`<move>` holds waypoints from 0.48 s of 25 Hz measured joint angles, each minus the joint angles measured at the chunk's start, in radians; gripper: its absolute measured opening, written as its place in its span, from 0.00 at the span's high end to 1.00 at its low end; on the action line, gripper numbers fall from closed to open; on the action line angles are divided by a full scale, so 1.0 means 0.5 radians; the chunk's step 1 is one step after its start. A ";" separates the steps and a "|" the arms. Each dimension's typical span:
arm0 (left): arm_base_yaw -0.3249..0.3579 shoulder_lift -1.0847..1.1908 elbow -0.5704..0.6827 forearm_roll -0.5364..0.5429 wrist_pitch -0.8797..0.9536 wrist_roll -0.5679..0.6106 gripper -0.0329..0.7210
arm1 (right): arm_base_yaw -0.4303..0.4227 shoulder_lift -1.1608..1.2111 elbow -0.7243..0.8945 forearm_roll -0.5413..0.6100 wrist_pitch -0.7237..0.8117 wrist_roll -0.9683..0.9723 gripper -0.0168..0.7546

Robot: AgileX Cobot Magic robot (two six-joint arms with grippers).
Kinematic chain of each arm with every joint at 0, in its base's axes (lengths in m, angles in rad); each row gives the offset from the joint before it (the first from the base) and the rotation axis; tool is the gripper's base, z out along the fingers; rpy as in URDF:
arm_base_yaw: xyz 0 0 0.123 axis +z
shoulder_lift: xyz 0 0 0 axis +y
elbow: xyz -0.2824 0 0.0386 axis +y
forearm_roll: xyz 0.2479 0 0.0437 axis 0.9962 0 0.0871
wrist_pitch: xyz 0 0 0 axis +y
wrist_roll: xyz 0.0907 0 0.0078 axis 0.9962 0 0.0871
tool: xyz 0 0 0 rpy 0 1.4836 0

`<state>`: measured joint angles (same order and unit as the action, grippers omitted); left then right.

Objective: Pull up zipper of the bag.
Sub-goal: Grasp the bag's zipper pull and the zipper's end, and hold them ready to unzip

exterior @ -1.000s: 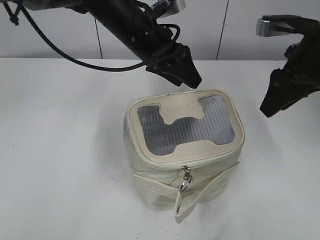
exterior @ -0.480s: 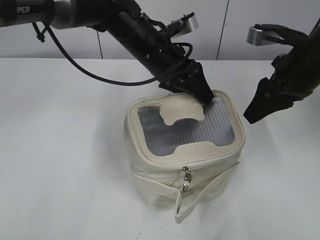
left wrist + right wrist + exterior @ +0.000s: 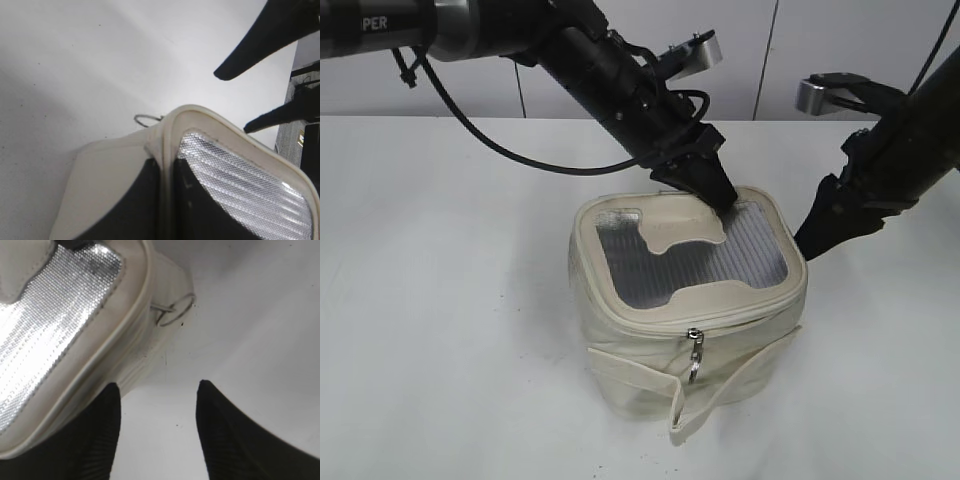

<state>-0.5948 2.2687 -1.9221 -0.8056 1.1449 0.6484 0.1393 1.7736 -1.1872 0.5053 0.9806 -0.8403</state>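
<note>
The cream bag (image 3: 630, 350) stands on the white table with its grey mesh lid panel (image 3: 720, 262) facing up. The zipper (image 3: 740, 312) runs round the lid rim; one silver pull (image 3: 693, 356) hangs at the front. My left gripper (image 3: 718, 198) is shut on the lid's back rim; the left wrist view shows its jaws (image 3: 167, 200) on either side of the cream rim (image 3: 220, 125), with a ring pull (image 3: 145, 119) beyond. My right gripper (image 3: 812, 238) is open beside the bag's right side. In the right wrist view its fingers (image 3: 157, 390) are empty, short of a ring pull (image 3: 175, 307).
A loose cream strap (image 3: 720, 388) hangs across the bag's front and ends near the table's front. The white table (image 3: 450, 300) spreads to the left and right. A white wall stands behind. The left arm's cable loops above the back of the table.
My left gripper has come down from behind the bag onto the lid's back rim. My right gripper has moved left and down towards the bag's right side.
</note>
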 joint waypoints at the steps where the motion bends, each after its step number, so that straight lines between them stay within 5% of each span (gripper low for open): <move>1: 0.000 0.000 0.000 0.000 0.004 0.000 0.90 | 0.000 0.017 0.002 0.016 0.000 -0.018 0.47; 9: 0.000 0.000 -0.004 -0.001 0.032 0.000 0.90 | -0.003 0.101 0.004 0.258 -0.141 -0.389 0.48; 12: 0.003 0.000 -0.004 -0.004 0.034 0.000 0.90 | -0.007 0.108 0.008 0.336 -0.165 -0.551 0.57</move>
<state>-0.5931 2.2687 -1.9241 -0.8075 1.1619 0.6484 0.1360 1.8275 -1.1833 0.6732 0.8978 -1.1159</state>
